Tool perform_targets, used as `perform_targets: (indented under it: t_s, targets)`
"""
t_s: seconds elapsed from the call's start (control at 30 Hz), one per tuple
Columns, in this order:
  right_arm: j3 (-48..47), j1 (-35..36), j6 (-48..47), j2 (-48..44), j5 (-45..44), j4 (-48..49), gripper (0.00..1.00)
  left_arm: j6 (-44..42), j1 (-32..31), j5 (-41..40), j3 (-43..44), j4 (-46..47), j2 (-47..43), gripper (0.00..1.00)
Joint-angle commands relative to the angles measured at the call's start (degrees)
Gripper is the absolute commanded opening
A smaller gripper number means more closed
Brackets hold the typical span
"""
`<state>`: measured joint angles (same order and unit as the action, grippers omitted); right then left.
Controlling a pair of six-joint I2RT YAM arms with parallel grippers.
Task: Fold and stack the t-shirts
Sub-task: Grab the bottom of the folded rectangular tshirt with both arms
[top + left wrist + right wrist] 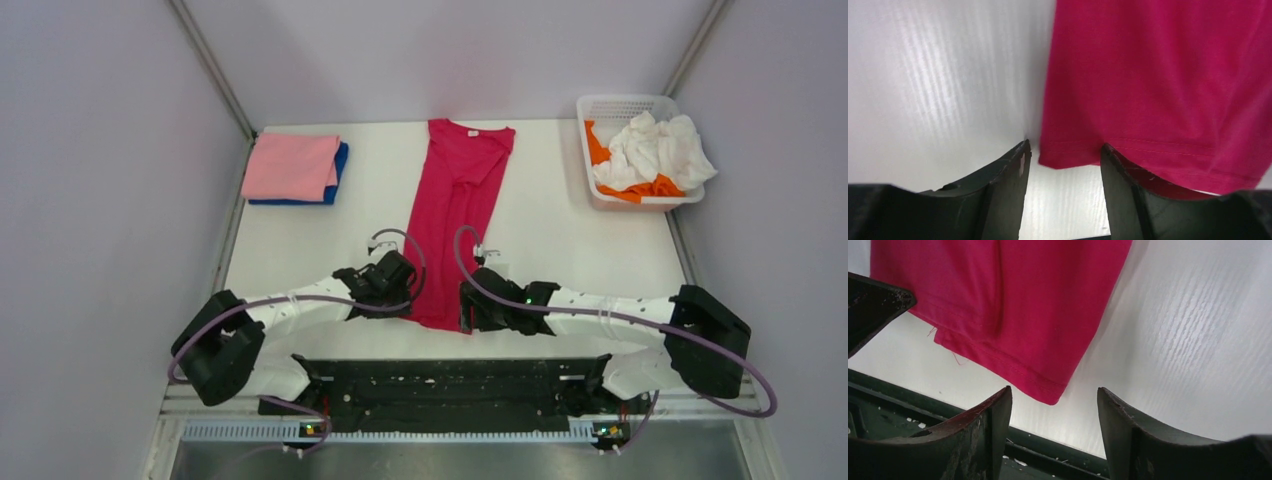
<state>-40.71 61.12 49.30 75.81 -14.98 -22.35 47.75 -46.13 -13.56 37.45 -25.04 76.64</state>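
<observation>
1. One red shirt lies as a long narrow strip down the middle of the table. Its collar is at the far edge and its hem is at the near edge, between the two arms.
2. The left gripper is at the near-left hem corner. Its jaws stand apart and pinch nothing; the corner lies between the fingers, and one finger covers part of the hem. If the jaws close too high, I think they would take only the top layer, and the fold would open when lifted.
3. The right gripper is at the near-right hem corner, also with its jaws apart and empty. Here the corner lies just in front of the gap, not inside it. Closing here could catch only the very edge, or nothing, and the cloth would slip out.
4. In the right wrist view the hem layers do not match; a lower one shows past the upper one. Taking them like this would probably give a crooked fold.
5. If one side grips and the other does not, the strip would twist on its way toward the collar.
6. Both pairs of fingers are low over the table, so pressing down could push the cloth into wrinkles.
7. The pink shirt on the blue shirt sits at the far-left corner. The basket, with the white shirt and the orange shirt, sits at the far-right corner. Both are well apart from the arms, so the risk there is small.
</observation>
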Motion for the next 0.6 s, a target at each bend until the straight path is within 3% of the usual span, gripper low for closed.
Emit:
perform_targets:
  t_s: [0.0,0.13,0.27,0.37,0.43,0.5,0.57]
  targets:
    - [3.5,0.5,4.6,1.0,3.7,9.2,0.61,-0.7,0.1,2.9,1.1,2.2,2.9,0.53]
    - [5.5,0.5,5.8,2.5,6.6,13.3,0.55,-0.5,0.1,1.3,1.8,0.6,4.4,0.31]
    - [6.9,0.6,7.0,4.4,6.2,14.8,0.5,-0.6,0.1,1.3,1.5,0.0,3.3,0.02]
    - [7.2,0.6,7.5,5.3,5.7,15.2,0.39,-0.6,0.1,2.6,1.0,0.8,2.7,0.0]
    - [7.7,0.6,7.8,5.2,6.4,16.0,0.16,-0.4,0.1,3.0,0.6,0.9,2.4,0.0]
    - [8.0,1.4,8.6,4.4,6.3,14.9,0.0,0.2,0.0,4.4,-0.5,0.9,1.4,0.0]
    - [8.4,3.2,10.1,2.4,6.4,12.0,0.0,1.6,-0.9,5.7,-2.7,0.4,-1.3,0.0]
